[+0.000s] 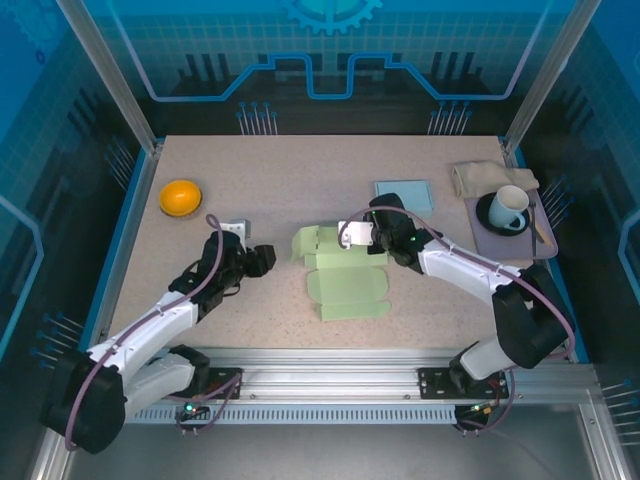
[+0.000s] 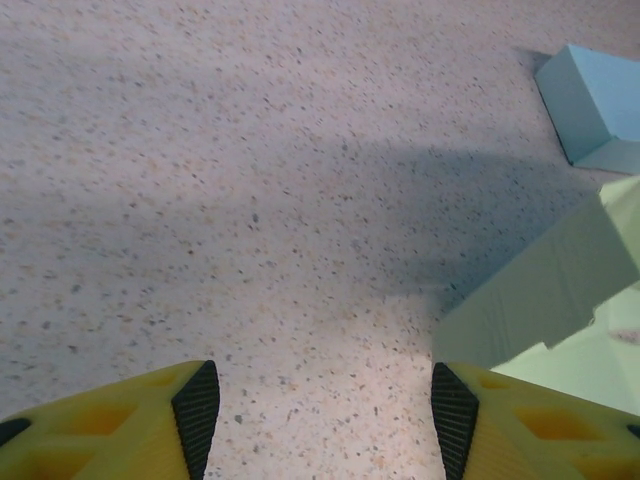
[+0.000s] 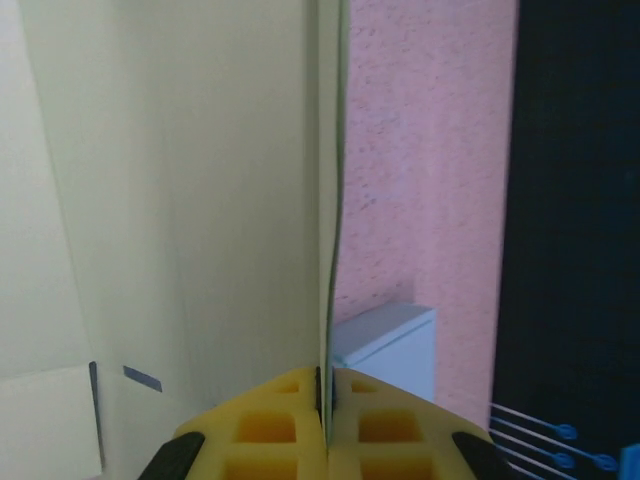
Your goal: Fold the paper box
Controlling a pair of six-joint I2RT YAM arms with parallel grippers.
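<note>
Honestly, the right claw (image 3: 326, 385) is clamped on one thin upright flap (image 3: 260, 200) of the pale green paper box (image 1: 345, 285), mid speckled desk (image 1: 300, 170). Meanwhile the left claw (image 2: 320, 420) hangs gaping, empty, near its left edge. Nothing pins the sheet, so it could drag or tear.

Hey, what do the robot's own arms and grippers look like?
The left arm and right arm have white links, black joints and bases, each trailing a grey-purple cable. The left gripper has yellow fingers with cutout pockets and ribbed black pads.
</note>
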